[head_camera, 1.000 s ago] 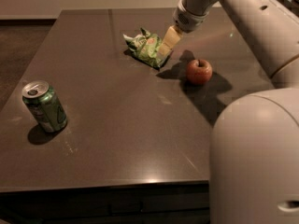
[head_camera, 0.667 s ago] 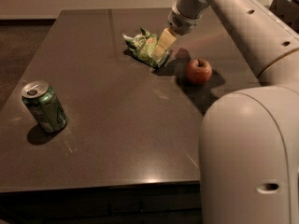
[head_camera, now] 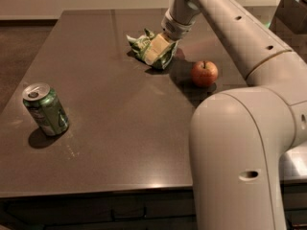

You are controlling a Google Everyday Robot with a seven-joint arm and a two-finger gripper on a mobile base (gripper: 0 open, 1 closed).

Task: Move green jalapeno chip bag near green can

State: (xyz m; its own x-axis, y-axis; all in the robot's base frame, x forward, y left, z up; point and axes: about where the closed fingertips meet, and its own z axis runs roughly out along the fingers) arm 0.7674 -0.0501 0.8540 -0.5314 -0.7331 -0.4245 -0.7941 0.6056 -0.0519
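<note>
The green jalapeno chip bag (head_camera: 140,45) lies crumpled on the far part of the tabletop (head_camera: 120,133), a little right of the middle, its glossy green foil wrinkled and its pale edges showing at the left. My hand (head_camera: 156,51) is down on it. The hand's pale cream tip rests against the bag's right and near side and covers part of the foil. From here I cannot tell how far the hand is open, or whether it has hold of the bag or only touches it. Just to the right of the bag and a bit nearer sits a red apple (head_camera: 205,74), upright with its stem up, apart from both the bag and my hand. My arm (head_camera: 225,25) reaches in from the right, running over the apple's side of the tabletop and angling down to the bag. Its bulky pale lower section (head_camera: 240,166) fills the near right corner. The green can (head_camera: 46,110) stands well apart from the bag, at the near left of the tabletop. It is upright, with its silver top and pull tab showing and white markings on its side.
</note>
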